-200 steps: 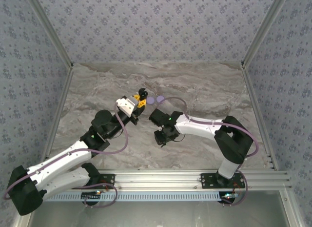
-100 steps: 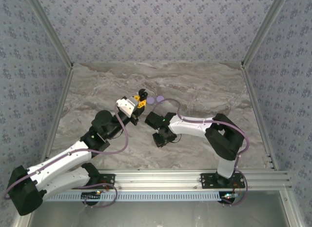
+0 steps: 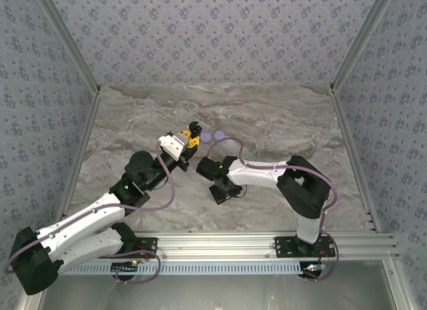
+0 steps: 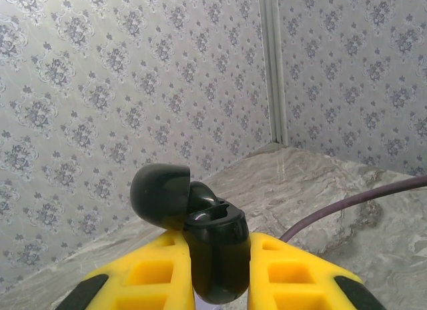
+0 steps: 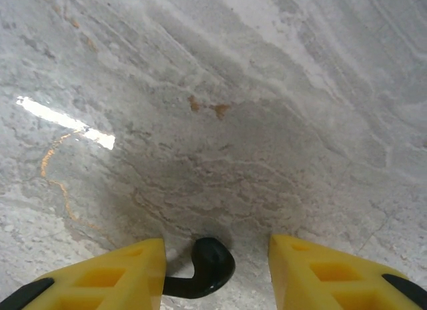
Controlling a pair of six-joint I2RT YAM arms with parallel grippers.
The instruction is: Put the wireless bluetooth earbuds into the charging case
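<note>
A black charging case stands upright with its lid flipped open, and my left gripper is shut on its body. In the top view this gripper is raised near the table's middle. A black earbud lies on the marble between the yellow fingers of my right gripper, which is open. Its stem reaches toward the left finger, and a wide gap separates it from the right finger. From above, the right gripper points down at the table just right of the left arm.
A lilac round case lies open on the marble table just right of the left gripper. A purple cable arcs over the table. Patterned walls close the left, right and back sides. A metal rail runs along the near edge.
The right arm's wrist has shifted left toward the left arm and its elbow has folded in. The left arm and the black case have stayed still.
</note>
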